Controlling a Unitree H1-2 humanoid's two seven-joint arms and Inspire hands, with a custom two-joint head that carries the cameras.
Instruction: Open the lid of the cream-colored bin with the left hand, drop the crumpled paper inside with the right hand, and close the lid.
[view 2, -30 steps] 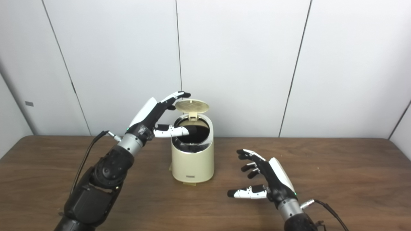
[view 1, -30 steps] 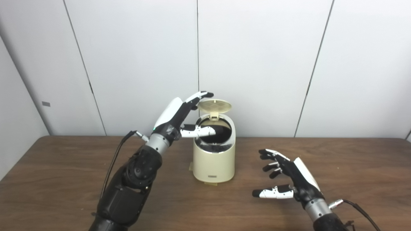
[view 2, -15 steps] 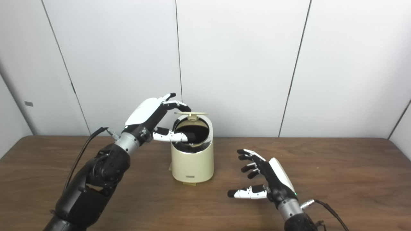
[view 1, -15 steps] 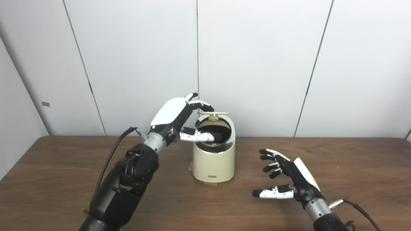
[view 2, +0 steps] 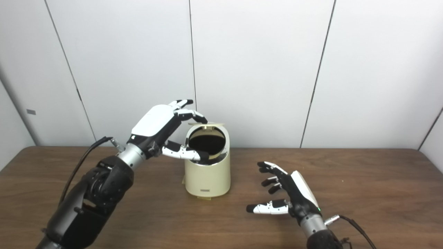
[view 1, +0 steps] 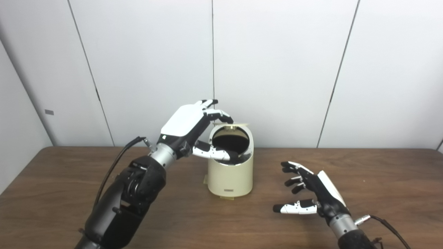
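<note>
The cream-colored bin (view 1: 230, 180) stands on the table's middle, its dark round mouth showing. Its lid (view 1: 232, 123) hangs hinged at the back, seen nearly edge-on and level above the mouth. My left hand (view 1: 187, 124) is over the bin's left side with one fingertip (view 1: 226, 119) resting on top of the lid's middle. Its thumb (view 1: 214, 153) lies across the front-left rim. It grips nothing. My right hand (view 1: 311, 193) hovers low over the table to the right of the bin, open and empty. No crumpled paper shows; the bin's inside is too dark to read.
The brown wooden table (view 1: 69, 193) runs the full width, backed by a white panelled wall (view 1: 277, 69). Cables trail from both wrists, one at the left (view 1: 117, 166) and one at the right (view 1: 384, 221).
The lid has swung down from tilted up and back to about level over the mouth. My left hand has turned palm-down and followed it, thumb sliding out to the rim. The right hand barely moved.
</note>
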